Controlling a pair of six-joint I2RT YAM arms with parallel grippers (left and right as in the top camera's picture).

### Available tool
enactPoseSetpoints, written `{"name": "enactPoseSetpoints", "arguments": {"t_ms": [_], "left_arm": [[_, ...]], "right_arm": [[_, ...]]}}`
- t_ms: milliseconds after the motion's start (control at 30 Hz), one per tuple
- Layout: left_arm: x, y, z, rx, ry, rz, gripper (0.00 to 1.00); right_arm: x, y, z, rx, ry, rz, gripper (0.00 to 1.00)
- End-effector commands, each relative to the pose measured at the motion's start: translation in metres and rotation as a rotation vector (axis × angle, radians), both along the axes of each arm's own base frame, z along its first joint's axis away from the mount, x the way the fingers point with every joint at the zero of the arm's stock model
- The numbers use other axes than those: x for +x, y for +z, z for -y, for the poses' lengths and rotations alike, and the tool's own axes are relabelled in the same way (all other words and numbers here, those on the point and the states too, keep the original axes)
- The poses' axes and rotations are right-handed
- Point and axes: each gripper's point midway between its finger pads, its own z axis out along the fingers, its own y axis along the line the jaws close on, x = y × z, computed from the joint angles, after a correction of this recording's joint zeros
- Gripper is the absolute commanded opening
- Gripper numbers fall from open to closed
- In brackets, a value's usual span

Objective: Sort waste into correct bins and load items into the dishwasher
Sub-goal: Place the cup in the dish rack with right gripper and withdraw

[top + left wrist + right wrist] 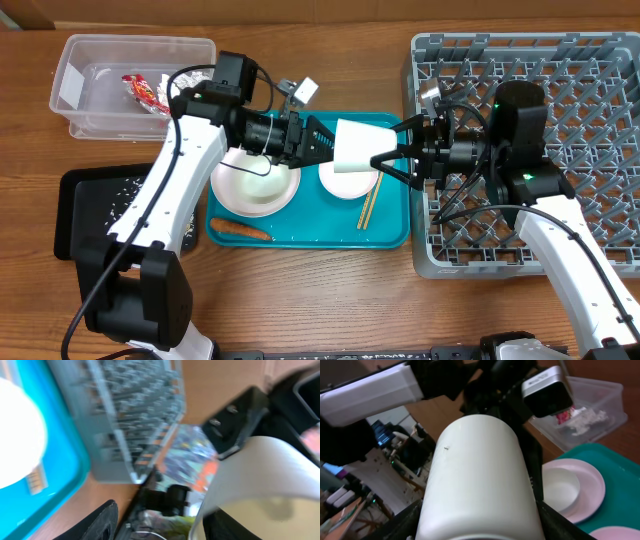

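A white cup [358,145] hangs on its side above the teal tray [395,235], between my two grippers. My right gripper [385,145] is shut on it, a finger on each side of the cup [480,475] in the right wrist view [480,527]. My left gripper [326,141] is open at the cup's mouth; in the left wrist view [165,516] one finger sits inside the cup [270,475]. On the tray lie a wide plate holding a bowl [255,185], a smaller plate [348,183], chopsticks [368,205] and an orange carrot piece [240,229].
The grey dish rack [600,60] stands on the right. The clear tub [75,60] at the back left holds a red wrapper [148,90] and crumpled paper [585,417]. The black tray [75,210] with grainy scraps [125,195] lies at the left.
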Motion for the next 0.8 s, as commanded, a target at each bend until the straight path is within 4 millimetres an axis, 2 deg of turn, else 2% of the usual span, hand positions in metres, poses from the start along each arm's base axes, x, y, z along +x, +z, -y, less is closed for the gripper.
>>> {"name": "enactPoseSetpoints", "arguments": {"t_ms": [0, 167, 333, 500, 633, 767], "left_arm": [[0.027, -0.034, -0.044, 0.276, 0.171, 0.004, 0.57], [0.031, -0.049, -0.093, 0.49, 0.292, -0.002, 0.59], [0.024, -0.058, -0.156, 0.76, 0.431, -0.021, 0.6], [0.01, -0.052, -0.219, 0.962, 0.583, -0.055, 0.59], [0.001, -0.043, -0.259, 1.026, 0.722, -0.098, 0.58], [-0.007, -0.035, -0.29, 1.044, 0.829, -0.127, 0.58]], "right_arm": [[0.019, -0.007, 0.003, -0.062, -0.132, -0.072, 0.44], [0.053, -0.048, 0.029, -0.241, -0.42, -0.159, 0.42], [0.063, -0.059, 0.066, -0.396, -0.638, -0.216, 0.41], [0.062, -0.051, 0.14, -0.641, -0.954, -0.299, 0.38], [0.045, -0.042, 0.201, -0.792, -1.146, -0.389, 0.38], [0.026, -0.046, 0.269, -0.889, -1.35, -0.493, 0.38]]}}
